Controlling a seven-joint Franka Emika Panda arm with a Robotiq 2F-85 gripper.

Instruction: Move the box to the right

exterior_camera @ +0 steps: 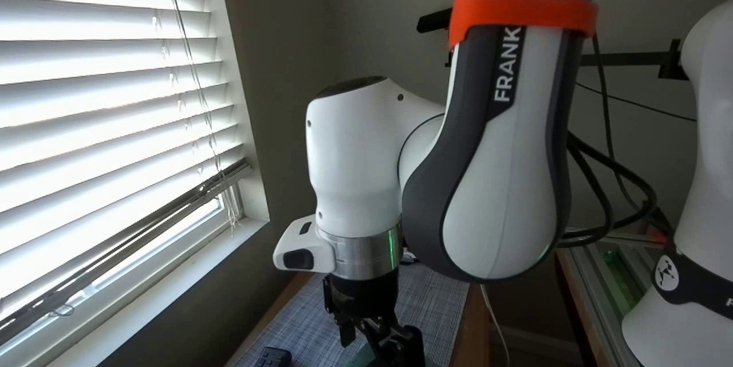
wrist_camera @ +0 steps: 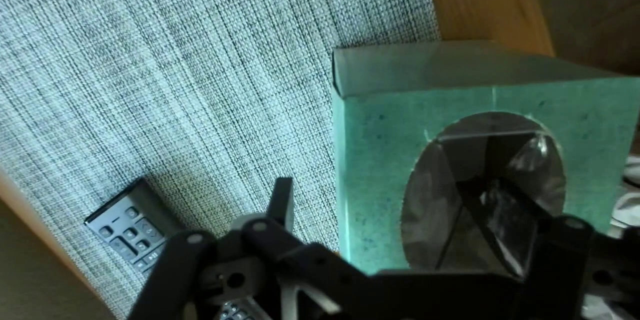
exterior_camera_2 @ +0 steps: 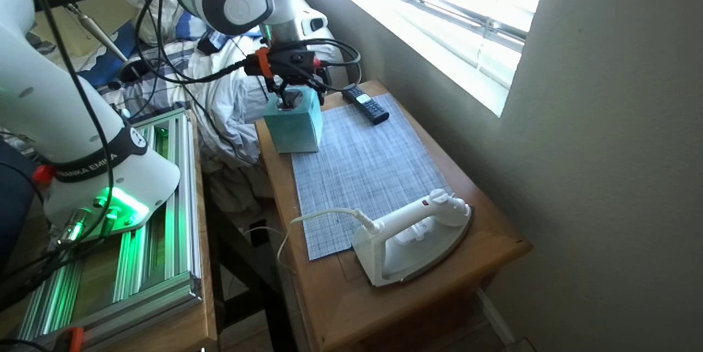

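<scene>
A wooden table (exterior_camera_2: pixel 340 311) bears one grey mat (exterior_camera_2: pixel 373 165). Outward from the wrist: the gripper (wrist_camera: pixel 377 187), fingers spread, one outside the box (exterior_camera_2: pixel 296 132), one at its oval opening; the box stands at the table's edge. Advisable: pinch the wall gently, raise slightly, then shift. Count: one box, one handset (exterior_camera_2: pixel 366 105), one iron (exterior_camera_2: pixel 406 253).

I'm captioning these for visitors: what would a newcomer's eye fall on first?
Probably the arm, looming white beside the bright blinds in an exterior view. Next, in an exterior view, likely the box, teal with the pincer at its top, at the far end of the table, then the iron at the near end.
</scene>
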